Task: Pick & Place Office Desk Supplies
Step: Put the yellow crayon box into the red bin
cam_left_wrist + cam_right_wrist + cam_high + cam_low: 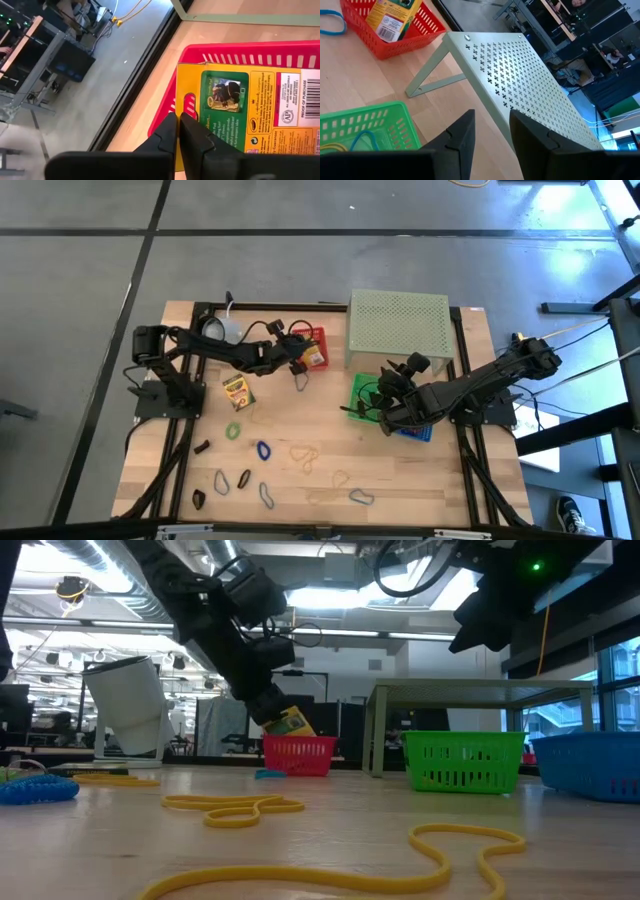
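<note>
The yellow box point(314, 356) is resting tilted in the red basket point(318, 337) at 12 o'clock on the desk point(420, 480), its long axis leaning on the rim. The left tool point(297, 367), fingers pressed together, is hovering beside it, holding its thin edge. The right tool point(385, 385) is waiting half spread over the green basket point(357, 395). A second box point(236, 391), loops point(262, 449) and clips point(201, 447) are lying unsorted at 6 to 9 o'clock.

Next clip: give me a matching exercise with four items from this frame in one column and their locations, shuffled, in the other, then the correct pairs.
Items:
1. crayon box
2. second crayon box
3. left gripper
4. right gripper

Places:
A. lying flat on the bare table
B. above the green basket
C. at the red basket, shut on the box there
D. leaning in the red basket

Pairs: 1-D, 2-A, 3-C, 4-B
</note>
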You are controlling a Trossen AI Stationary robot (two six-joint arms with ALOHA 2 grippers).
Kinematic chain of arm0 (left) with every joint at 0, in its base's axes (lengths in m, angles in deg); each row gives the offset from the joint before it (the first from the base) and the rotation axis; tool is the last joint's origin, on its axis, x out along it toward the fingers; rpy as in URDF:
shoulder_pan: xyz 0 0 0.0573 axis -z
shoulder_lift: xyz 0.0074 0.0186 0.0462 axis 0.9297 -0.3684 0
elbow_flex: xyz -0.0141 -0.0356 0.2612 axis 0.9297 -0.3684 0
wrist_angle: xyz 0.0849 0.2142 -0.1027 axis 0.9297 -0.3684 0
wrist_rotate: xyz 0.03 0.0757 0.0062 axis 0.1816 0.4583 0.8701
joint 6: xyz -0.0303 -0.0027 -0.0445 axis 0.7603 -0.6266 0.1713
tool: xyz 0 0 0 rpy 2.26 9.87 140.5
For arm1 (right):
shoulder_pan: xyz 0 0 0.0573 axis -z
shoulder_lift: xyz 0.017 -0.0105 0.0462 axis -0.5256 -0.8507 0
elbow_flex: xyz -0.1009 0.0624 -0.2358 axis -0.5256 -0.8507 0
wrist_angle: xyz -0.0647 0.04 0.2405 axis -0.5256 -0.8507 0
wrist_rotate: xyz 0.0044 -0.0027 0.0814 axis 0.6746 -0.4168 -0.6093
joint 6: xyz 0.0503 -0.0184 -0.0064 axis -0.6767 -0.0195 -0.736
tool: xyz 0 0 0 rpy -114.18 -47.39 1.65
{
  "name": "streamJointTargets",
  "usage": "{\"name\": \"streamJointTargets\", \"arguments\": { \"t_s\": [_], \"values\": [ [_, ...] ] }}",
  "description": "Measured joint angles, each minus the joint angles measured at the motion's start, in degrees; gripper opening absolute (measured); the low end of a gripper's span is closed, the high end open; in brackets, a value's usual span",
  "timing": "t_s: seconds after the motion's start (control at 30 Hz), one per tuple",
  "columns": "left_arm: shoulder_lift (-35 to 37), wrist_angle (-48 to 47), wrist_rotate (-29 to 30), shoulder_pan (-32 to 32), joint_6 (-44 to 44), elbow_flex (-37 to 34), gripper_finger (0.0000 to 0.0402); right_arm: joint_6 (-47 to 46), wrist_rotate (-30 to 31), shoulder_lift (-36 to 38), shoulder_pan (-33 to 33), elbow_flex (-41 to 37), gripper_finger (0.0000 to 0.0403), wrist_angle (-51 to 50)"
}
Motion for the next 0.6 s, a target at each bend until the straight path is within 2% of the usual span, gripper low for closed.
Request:
{"name": "streamJointTargets", "arguments": {
  "t_s": [0.4, 0.6],
  "values": [
    [0.07, -0.17, 0.02, 0.04, -0.54, 0.31, 0.0068, -0.1, 0.0, 0.0, 0.0, 0.0, 0.0123, 0.0],
    [0.21, -0.39, 0.05, 1.22, -4.04, 4.5, 0.0092, -0.1, 0.0, 0.0, 0.0, 0.0, 0.0123, 0.0]
  ]
}}
